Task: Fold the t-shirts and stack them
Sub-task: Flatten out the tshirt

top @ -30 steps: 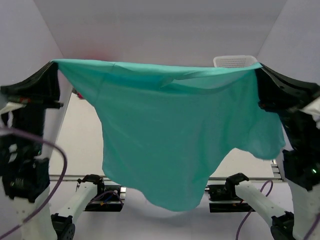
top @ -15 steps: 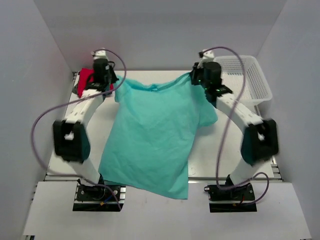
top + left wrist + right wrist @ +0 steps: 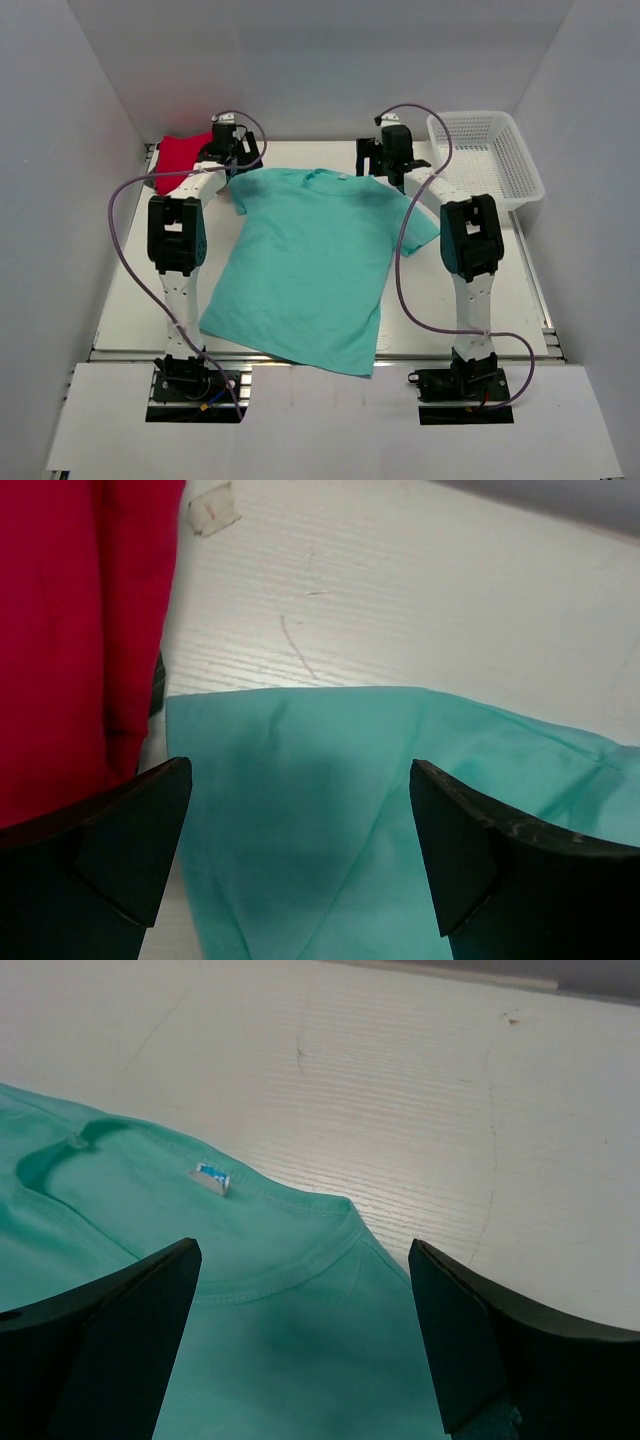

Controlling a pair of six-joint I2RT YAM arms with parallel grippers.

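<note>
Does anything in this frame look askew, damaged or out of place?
The teal t-shirt lies flat but skewed, its lower hem spilling past the near edge of the table. The red t-shirt sits folded in the far-left corner. Nothing looks damaged.

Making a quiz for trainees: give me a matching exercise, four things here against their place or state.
1. teal shirt
2. red shirt
3. basket
4. left end effector

A. far right corner
B. open, over teal cloth
C. spread flat, centre
D. folded, far left corner

Pairs: 1-C, 2-D, 3-A, 4-B
</note>
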